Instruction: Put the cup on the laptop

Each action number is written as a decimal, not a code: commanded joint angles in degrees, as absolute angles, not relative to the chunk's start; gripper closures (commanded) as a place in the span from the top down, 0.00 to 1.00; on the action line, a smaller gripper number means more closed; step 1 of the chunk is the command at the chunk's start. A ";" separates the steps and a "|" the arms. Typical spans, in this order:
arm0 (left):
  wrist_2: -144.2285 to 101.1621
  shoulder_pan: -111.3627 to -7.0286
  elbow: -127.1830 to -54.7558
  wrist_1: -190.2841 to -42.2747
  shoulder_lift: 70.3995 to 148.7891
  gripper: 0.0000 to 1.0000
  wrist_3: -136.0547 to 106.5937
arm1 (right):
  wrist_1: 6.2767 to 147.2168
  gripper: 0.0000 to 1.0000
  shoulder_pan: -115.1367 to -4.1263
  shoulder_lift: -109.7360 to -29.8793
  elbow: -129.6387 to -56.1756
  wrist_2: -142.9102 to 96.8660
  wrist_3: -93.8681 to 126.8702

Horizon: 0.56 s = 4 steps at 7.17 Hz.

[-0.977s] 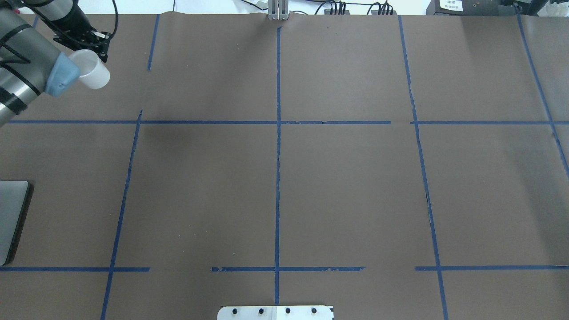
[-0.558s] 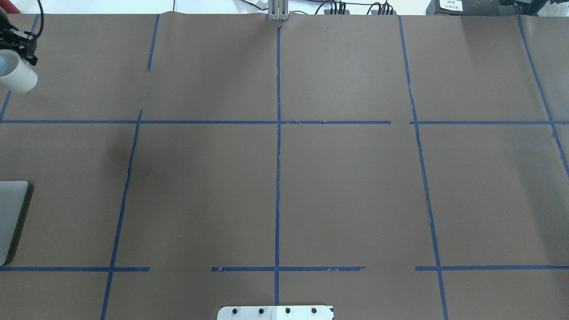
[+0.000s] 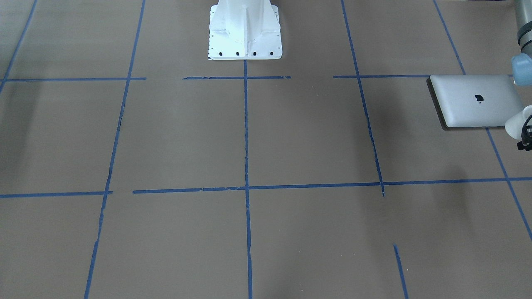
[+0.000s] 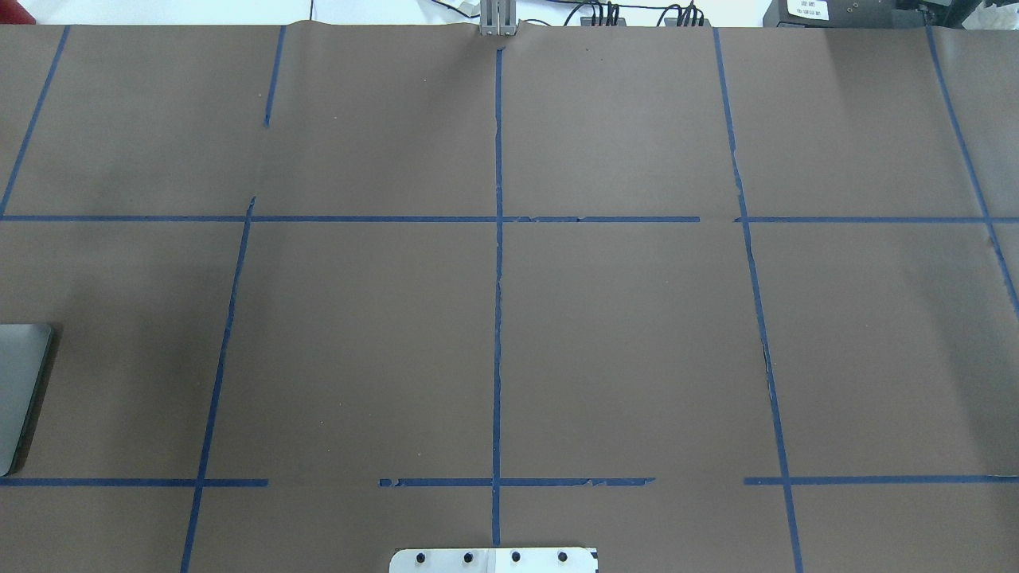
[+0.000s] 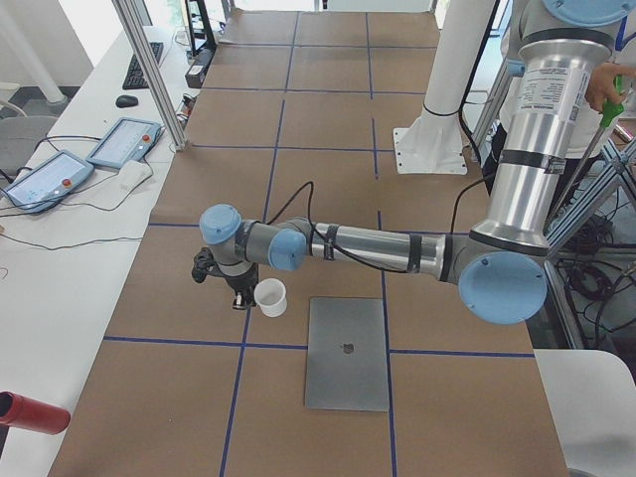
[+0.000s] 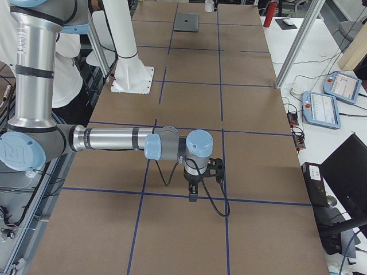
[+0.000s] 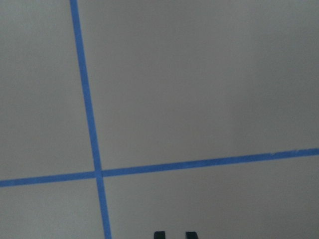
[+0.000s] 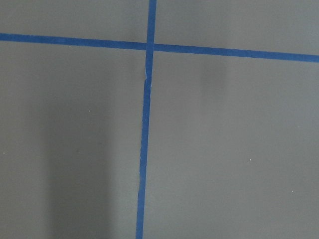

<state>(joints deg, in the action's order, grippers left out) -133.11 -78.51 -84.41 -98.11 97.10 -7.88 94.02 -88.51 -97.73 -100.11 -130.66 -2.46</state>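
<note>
The silver-grey laptop (image 3: 478,101) lies shut and flat on the table, logo up; it also shows in the exterior left view (image 5: 347,353), and its edge shows in the overhead view (image 4: 20,394). The small white cup (image 3: 516,123) hangs tilted in the air just off the laptop's corner, on the side away from the robot's base. It also shows in the exterior left view (image 5: 270,297). My left gripper (image 3: 527,137) is shut on the cup. My right gripper (image 6: 193,192) points down over bare table far from both, and I cannot tell whether it is open or shut.
Brown paper with blue tape lines covers the table (image 4: 621,334). The robot's white base plate (image 3: 245,35) stands at the near edge. Teach pendants (image 5: 94,159) and a red cylinder (image 5: 30,412) lie on the side table.
My left arm, with the cup in its gripper, has moved left and out of the overhead view. The laptop has not moved.
</note>
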 commanded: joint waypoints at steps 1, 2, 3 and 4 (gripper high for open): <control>-133.24 -78.40 -83.41 -106.23 92.12 0.00 -11.32 | 94.04 1.00 -88.51 -97.73 -100.11 -130.61 -2.46; -133.33 -78.40 -82.10 -111.13 89.50 0.00 -13.43 | 94.04 1.00 -88.51 -97.73 -100.11 -130.69 -2.46; -133.24 -78.40 -81.83 -118.32 85.56 0.00 -17.80 | 94.04 1.00 -88.51 -97.73 -100.11 -130.69 -2.46; -133.07 -78.31 -81.74 -124.04 82.30 0.00 -21.84 | 94.04 1.00 -88.51 -97.73 -100.11 -130.69 -2.46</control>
